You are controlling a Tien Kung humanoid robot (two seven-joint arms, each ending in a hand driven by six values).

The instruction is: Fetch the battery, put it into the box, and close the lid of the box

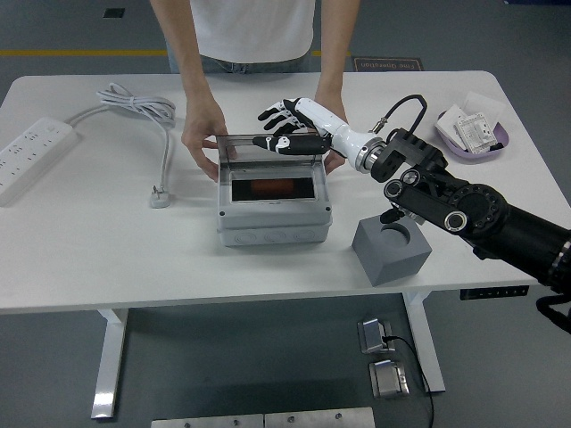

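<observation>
Right hand (290, 129) in from the right, fingers spread flat and grasping nothing, pressing on the tilted lid (268, 148) of the box (273, 221). Just below, battery (270, 188) lying inside. Either side of the box, person's hands (201, 134) steadying it.

My white desk (107, 259) and what sits on it.
A grey box (274, 214) stands mid-desk, a grey block (391, 246) with a round hole to its right; a white power strip (31, 158) and its coiled cable (143, 111) lie far left, a purple tray (471, 135) of small packets far right.
</observation>
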